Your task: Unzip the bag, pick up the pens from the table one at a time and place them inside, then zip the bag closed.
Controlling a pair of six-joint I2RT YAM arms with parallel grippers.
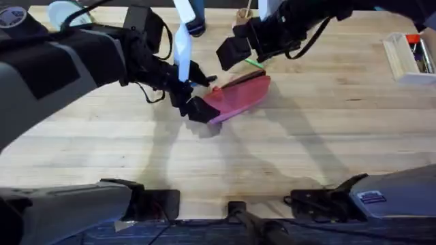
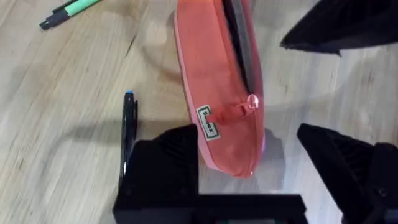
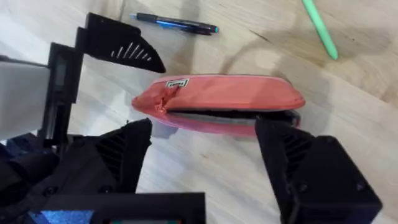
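The pink pouch (image 2: pixel 221 93), zipper parted, lies below both grippers' spread fingers (image 3: pixel 124 152) on the tabletop (image 1: pixel 286 150), with 2 pens (image 2: pixel 129 127) lying beside it.

Pink pouch (image 3: pixel 224 99) lying on the wooden table (image 3: pixel 348 124), zipper partly open. Beyond the pouch, a black-and-blue pen (image 3: pixel 174 23) and a green pen (image 3: pixel 320 28). Just before it, open black fingers (image 3: pixel 292 155).

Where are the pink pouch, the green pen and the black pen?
Pink pouch (image 3: pixel 230 93): right wrist view, on its side panel.
Green pen (image 3: pixel 320 28): right wrist view, mid-barrel.
Black pen (image 2: pixel 129 134): left wrist view, on its barrel.
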